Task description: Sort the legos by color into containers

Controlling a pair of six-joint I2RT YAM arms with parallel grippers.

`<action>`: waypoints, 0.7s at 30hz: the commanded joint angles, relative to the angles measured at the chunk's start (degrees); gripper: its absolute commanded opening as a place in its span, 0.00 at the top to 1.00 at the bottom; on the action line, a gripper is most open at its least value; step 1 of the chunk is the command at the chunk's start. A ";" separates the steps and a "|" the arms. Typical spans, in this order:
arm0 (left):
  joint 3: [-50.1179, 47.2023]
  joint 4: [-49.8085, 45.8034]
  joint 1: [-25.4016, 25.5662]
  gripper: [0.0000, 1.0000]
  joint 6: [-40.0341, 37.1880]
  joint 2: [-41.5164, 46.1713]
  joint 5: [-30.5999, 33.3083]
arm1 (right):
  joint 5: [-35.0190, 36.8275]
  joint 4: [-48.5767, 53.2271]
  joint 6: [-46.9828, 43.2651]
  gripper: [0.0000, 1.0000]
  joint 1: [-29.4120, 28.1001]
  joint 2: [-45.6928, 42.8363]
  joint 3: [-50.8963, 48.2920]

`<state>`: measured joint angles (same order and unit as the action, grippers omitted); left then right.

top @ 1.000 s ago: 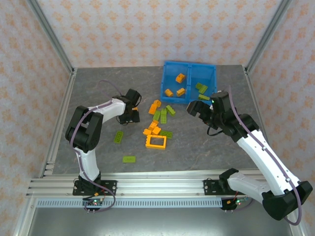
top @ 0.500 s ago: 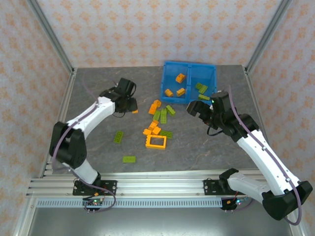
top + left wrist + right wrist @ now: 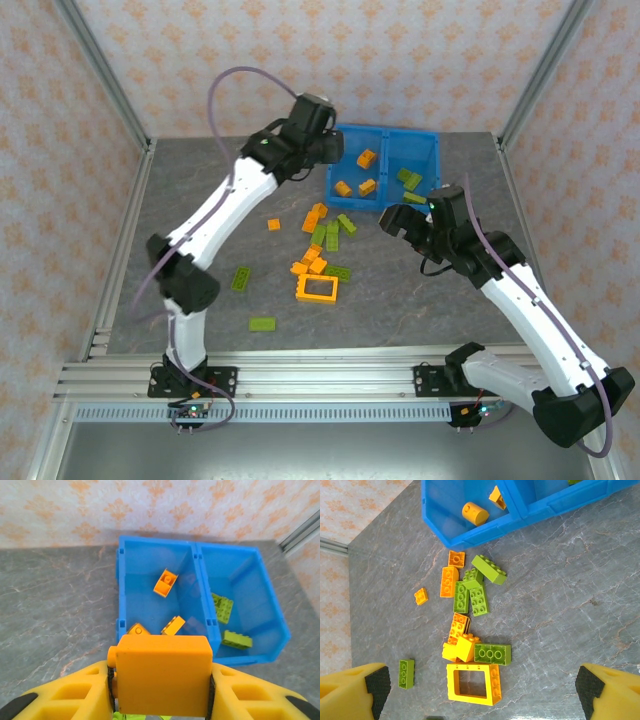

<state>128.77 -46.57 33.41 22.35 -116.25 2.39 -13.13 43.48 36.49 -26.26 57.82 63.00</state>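
Since a sec ago the left arm has swung from the left-middle of the counter (image 3: 200, 300) to the far side. The left tool (image 3: 320, 150) now hangs just left of the bin (image 3: 383, 165), clamped on an orange brick (image 3: 161, 672). The right arm hasn't shifted.

Near to far: a lone green brick (image 3: 263, 324) lies nearest us, w/ the orange frame (image 3: 317, 298) just beyond it to the right. Past that sits the loose pile of legos (image 3: 322, 238), orange and green mixed, some touching. A small orange piece (image 3: 273, 224) lies apart, left of the pile. The right tool (image 3: 403, 218) hovers right of the pile, jaws wide apart, holding nothing. Farthest, the bin's left compartment (image 3: 345, 160) holds orange pcs and the right compartment (image 3: 420, 155) holds green.

We judge these bricks light, stiff and hard, so there's no crush risk. The smooth sides could slip or twist in a skewed pinch, so we'd grip across two flat opposite sides, not the studs. For the frame, we'd pinch one wall, since it's hollow.
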 commanded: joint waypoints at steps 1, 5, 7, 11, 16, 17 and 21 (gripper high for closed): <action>11.85 -10.57 0.91 0.57 -2.56 -10.63 2.42 | 1.22 1.11 0.44 0.03 -0.32 -1.81 0.89; 21.65 -11.53 1.96 0.57 -2.63 -19.89 0.60 | 1.09 1.49 0.95 0.04 -0.34 -2.35 0.65; 21.06 -8.17 2.26 0.57 -2.54 -21.79 -0.50 | 1.00 1.44 1.31 0.04 -0.37 -2.84 0.33; 21.10 -3.83 2.35 0.57 -2.18 -25.67 -1.30 | 1.15 1.79 1.73 0.04 -0.37 -3.90 -0.25; 22.47 -0.23 2.28 0.52 -2.14 -29.12 -1.55 | 1.00 2.07 2.15 0.04 -0.37 -4.77 -0.86; 23.32 0.05 2.32 0.49 -2.16 -29.65 -1.61 | 0.99 2.17 2.23 0.04 -0.37 -4.89 -0.95; 25.91 0.74 2.36 0.34 -1.77 -30.30 -1.44 | 1.30 2.12 2.88 0.03 -0.52 -6.02 -1.51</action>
<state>151.52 -48.56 35.75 20.75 -147.24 0.45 -13.08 44.21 38.35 -26.33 53.10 62.39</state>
